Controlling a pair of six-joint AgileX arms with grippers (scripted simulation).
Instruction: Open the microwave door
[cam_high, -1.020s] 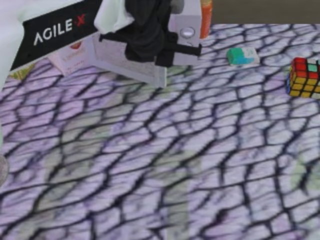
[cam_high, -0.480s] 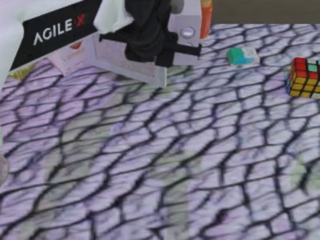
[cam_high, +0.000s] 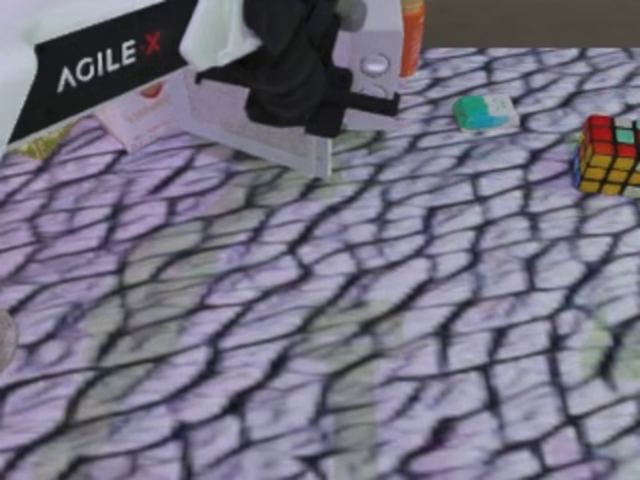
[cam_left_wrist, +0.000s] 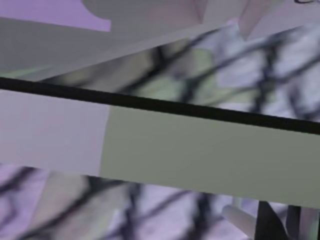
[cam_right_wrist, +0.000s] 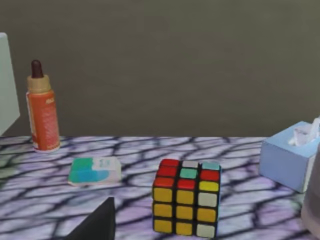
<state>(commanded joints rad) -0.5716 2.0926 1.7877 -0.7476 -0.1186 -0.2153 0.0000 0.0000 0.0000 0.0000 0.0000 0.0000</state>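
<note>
The left gripper (cam_high: 300, 95) sits over the microwave (cam_high: 372, 60) at the table's far left (finger spread indiscernible), above the microwave door (cam_high: 255, 125), which is swung outward.

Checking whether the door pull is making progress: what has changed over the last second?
Little. The left arm's AgileX-marked link has shifted slightly toward the table's far left, and the left gripper has barely moved at the microwave door. The door stays swung partly out; the microwave, Rubik's cube and small teal card stayed put.
</note>
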